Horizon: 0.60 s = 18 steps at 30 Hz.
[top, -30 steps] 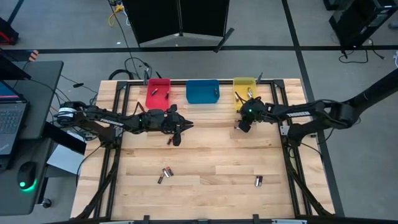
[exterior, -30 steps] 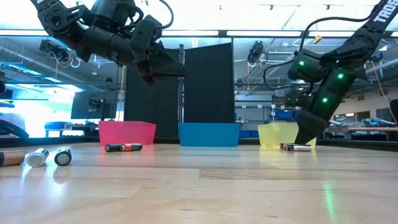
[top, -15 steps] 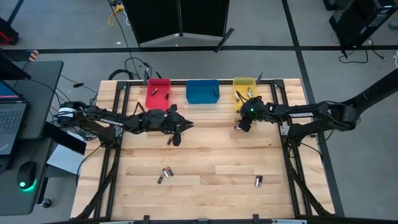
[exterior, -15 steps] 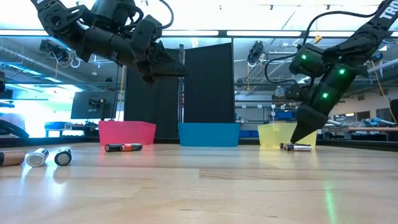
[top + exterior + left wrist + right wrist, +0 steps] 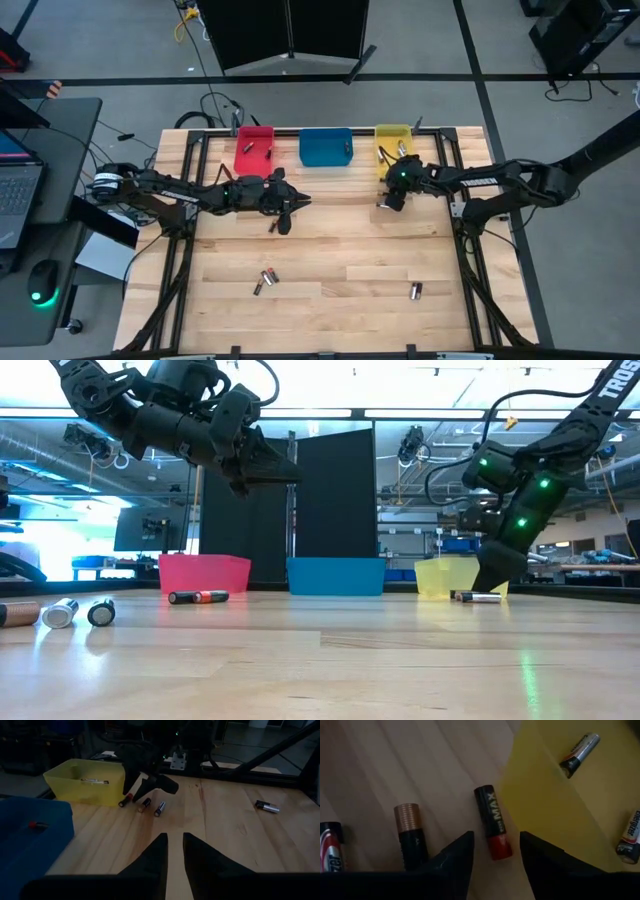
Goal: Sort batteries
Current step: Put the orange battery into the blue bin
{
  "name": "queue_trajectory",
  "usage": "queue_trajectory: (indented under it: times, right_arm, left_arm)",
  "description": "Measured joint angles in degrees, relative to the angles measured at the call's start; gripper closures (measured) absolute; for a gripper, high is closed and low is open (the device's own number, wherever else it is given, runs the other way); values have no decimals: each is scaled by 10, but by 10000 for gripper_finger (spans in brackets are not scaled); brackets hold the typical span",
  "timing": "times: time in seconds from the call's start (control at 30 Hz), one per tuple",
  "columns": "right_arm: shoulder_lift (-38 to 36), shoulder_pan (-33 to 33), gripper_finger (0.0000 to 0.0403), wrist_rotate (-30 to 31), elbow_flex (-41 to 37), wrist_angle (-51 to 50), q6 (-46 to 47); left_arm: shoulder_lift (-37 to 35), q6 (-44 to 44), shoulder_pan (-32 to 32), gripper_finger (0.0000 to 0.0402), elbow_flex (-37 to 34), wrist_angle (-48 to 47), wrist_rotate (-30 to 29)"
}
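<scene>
My right gripper (image 5: 496, 855) is open and tipped down at the table beside the yellow bin (image 5: 393, 143). Its fingers stand on either side of the red end of a black-and-red battery (image 5: 492, 822) that lies flat on the wood, without touching it. A copper-topped battery (image 5: 410, 832) and another battery (image 5: 330, 845) lie alongside. My left gripper (image 5: 175, 847) hovers high over the table's middle, a narrow gap between its fingers and nothing in it. A battery (image 5: 272, 228) lies on the table below it.
A red bin (image 5: 254, 150), a blue bin (image 5: 326, 147) and the yellow bin line the far edge, each with batteries inside. Loose batteries lie near the front edge: three at the left and one (image 5: 416, 291) at the right.
My right gripper has rolled a little about its own axis over the batteries beside the yellow bin, staying in the same spot. The batteries have not moved.
</scene>
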Motion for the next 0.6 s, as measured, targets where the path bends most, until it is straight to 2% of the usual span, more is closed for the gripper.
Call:
queue_trajectory:
  times: [0.17, 0.6]
  right_arm:
    - [-5, 0, 233, -43, 0, -9, 15]
    - [-5, -14, 269, -77, 1, -15, 29]
  left_arm:
    - [0, 0, 0, 336, 0, 0, 0]
    - [0, 0, 0, 336, 0, -1, 0]
